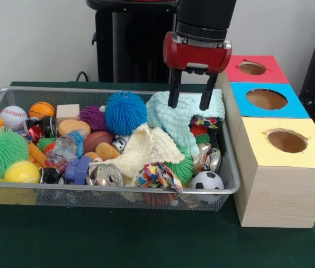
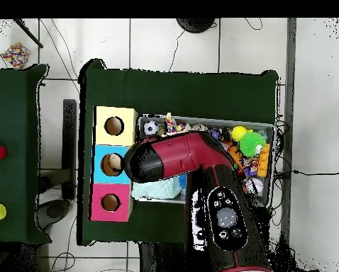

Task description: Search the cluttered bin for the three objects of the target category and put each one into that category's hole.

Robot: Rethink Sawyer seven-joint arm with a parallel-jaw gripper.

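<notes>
The black two-fingered claw hangs spread and empty, its tips well above the pale mint-green knitted cloth at the far corner of the silver wire-mesh bin, the corner nearest the three wooden boxes, the middle one blue-topped; judged on its way to a grasp, the target category and its hole undetermined

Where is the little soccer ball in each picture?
Front view: the soccer ball sits in the bin's near right corner, beside the yellow-topped box.
Overhead view: the ball is at the bin's upper left corner.
Shared landmark: the yellow-topped box next to it.
</notes>
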